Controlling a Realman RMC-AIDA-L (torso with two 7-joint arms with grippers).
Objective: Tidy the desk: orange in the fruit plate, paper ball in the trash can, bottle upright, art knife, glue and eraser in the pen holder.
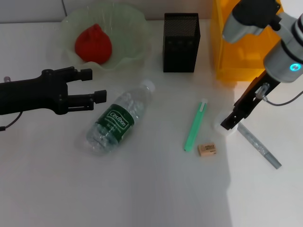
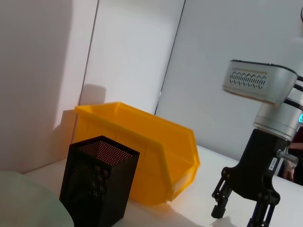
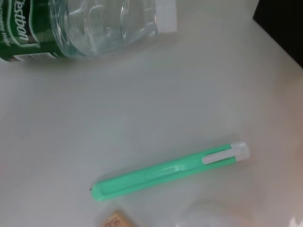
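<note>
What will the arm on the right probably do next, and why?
Probably close the right gripper on the paper ball and lift it toward the trash can. Its fingertips sit right at the ball, and the bin stands just behind. The left gripper waits open beside the lying bottle.

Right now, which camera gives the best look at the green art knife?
The right wrist view: the green art knife fills it, whole from tip to clip, lying flat. The head view shows it whole but smaller, between the bottle and the right hand. The left wrist view does not show it.
</note>
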